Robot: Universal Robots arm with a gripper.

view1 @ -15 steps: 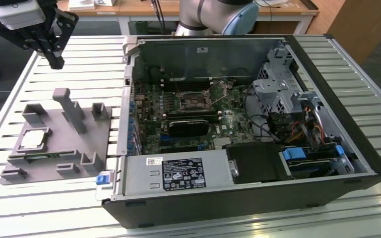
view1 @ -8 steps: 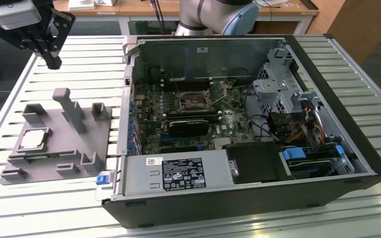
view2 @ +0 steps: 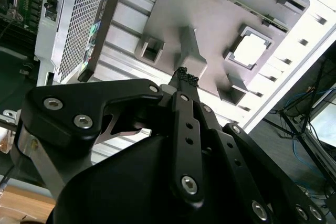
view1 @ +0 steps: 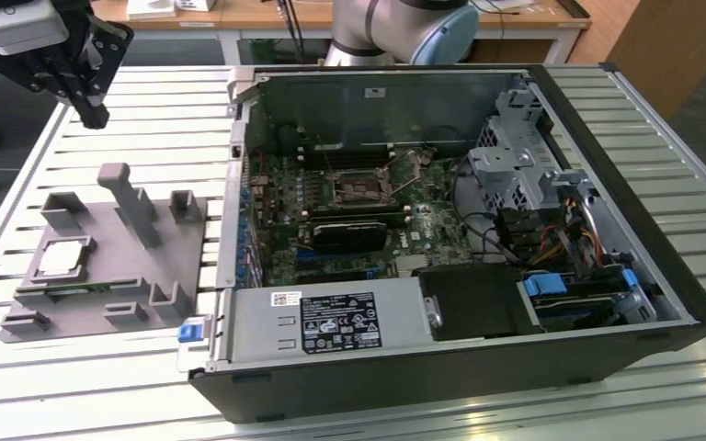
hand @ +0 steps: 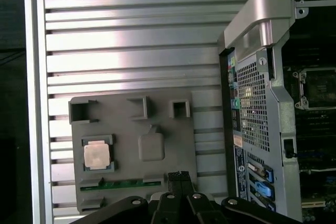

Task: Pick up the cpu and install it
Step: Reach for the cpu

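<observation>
My end effector (view1: 88, 112) hangs above the slatted counter (view1: 144, 129), its fingers pressed together with nothing between them; in the second wrist view (view2: 185, 77) the ribbed tips meet.

The cpu (view1: 62, 260) is below the end effector and well apart from it, lying flat with its silvery top up in a square recess of the grey fixture (view1: 120, 266). In the first wrist view I see the cpu (hand: 97, 156) off to one side of the closed tips (hand: 178, 176), with a green circuit strip (hand: 121, 183) along the fixture edge just beside it. The fixture's tall post (view1: 129, 200) stands between the end effector and the cpu.

The open computer case (view1: 451, 377) lies farther from the end effector, beyond the fixture, showing its processor socket (view1: 359, 191). A white sticker (view1: 341, 322) on the case's metal box has black print I cannot read.
</observation>
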